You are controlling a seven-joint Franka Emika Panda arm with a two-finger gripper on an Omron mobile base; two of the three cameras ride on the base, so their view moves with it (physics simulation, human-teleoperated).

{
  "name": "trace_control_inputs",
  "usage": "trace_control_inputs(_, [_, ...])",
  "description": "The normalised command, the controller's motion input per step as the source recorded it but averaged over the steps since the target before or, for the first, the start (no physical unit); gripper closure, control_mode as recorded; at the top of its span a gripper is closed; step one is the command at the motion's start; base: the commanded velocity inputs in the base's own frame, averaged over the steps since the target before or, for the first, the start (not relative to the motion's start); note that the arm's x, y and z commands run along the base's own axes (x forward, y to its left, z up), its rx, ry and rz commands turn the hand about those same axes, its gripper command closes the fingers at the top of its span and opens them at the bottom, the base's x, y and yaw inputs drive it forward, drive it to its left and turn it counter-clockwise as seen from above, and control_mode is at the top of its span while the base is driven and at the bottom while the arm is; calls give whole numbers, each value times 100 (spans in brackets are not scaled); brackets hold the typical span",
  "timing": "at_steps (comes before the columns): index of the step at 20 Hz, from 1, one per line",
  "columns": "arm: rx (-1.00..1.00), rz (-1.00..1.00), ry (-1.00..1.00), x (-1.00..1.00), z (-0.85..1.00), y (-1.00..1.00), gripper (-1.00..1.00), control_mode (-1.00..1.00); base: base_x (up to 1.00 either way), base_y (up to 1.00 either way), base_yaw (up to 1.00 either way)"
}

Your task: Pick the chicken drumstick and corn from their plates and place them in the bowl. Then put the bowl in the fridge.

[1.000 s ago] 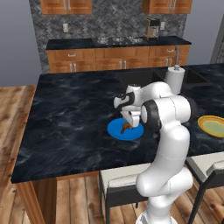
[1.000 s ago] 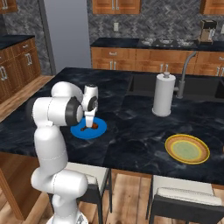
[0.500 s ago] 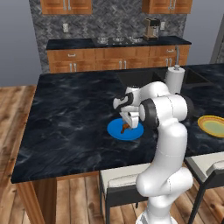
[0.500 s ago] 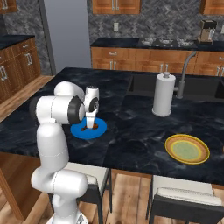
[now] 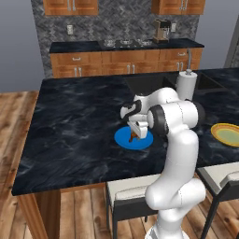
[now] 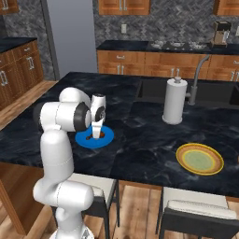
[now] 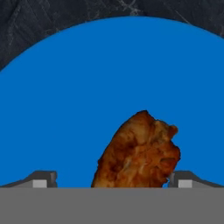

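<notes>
The reddish-brown chicken drumstick (image 7: 140, 148) lies on the bright blue plate (image 7: 109, 65) near the middle of the dark island counter. My gripper (image 7: 111, 179) points straight down over it, open, with one fingertip on each side of the meat and nothing gripped. From the base views the hand (image 5: 135, 135) (image 6: 98, 134) stands low on the blue plate (image 5: 123, 138) (image 6: 84, 140), mostly covering the drumstick (image 5: 136, 136). The yellow-rimmed bowl (image 6: 179, 158) (image 5: 214, 132) with a greenish centre sits far right. The corn is out of view. The fridge is out of view.
A white paper-towel roll (image 6: 174, 100) stands upright beside the sink (image 6: 210, 93) with its curved tap. Chairs (image 6: 200, 212) are tucked under the counter's near edge. Wooden cabinets and a coffee machine (image 5: 161, 30) line the back wall.
The hand has sunk a little toward the blue plate, so the open fingers now flank the drumstick. Nothing else has moved.
</notes>
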Motion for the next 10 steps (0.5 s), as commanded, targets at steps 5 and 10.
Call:
trace_control_inputs(5, [0, 0, 2, 0, -22, 0, -100, -100, 0, 0, 0])
trace_control_inputs(10, [0, 0, 0, -6, -23, 2, 100, -100, 0, 0, 0])
